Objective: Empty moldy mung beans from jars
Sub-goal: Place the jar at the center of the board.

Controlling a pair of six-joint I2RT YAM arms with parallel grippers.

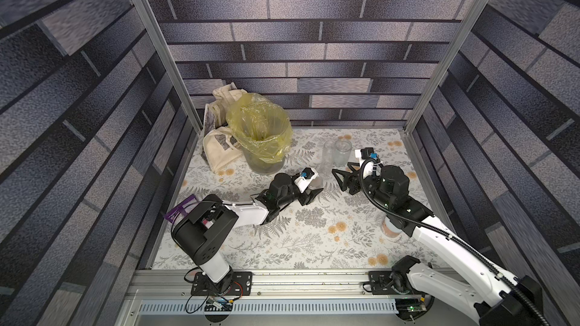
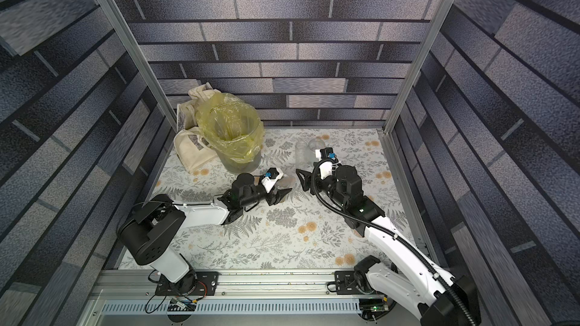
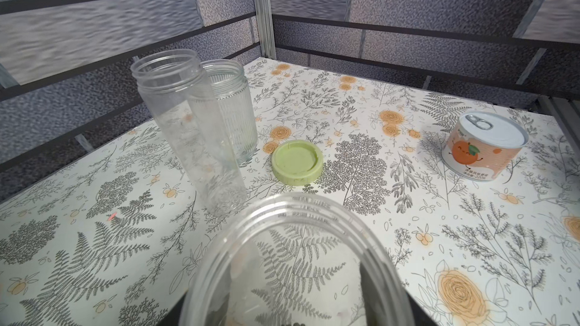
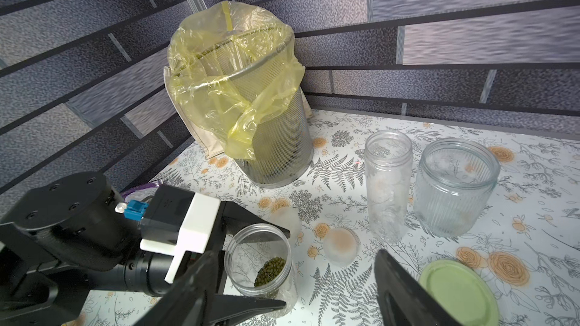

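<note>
Left gripper (image 4: 285, 268): clamped on short jar (image 4: 251, 261), mid-table, lid off.
Beans (image 4: 270, 271): small heap inside short jar.
Right gripper (image 1: 342, 173): jaws apart, empty, just right of short jar.
Tall jar (image 4: 388, 183), wide jar (image 4: 455, 189): upright, open, side by side, farther back.

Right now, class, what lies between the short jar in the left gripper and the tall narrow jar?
A frosted white lid lies flat there; the right wrist view shows it.

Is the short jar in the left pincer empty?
No, a clump of mung beans lies inside the short jar in the left pincer.
</note>
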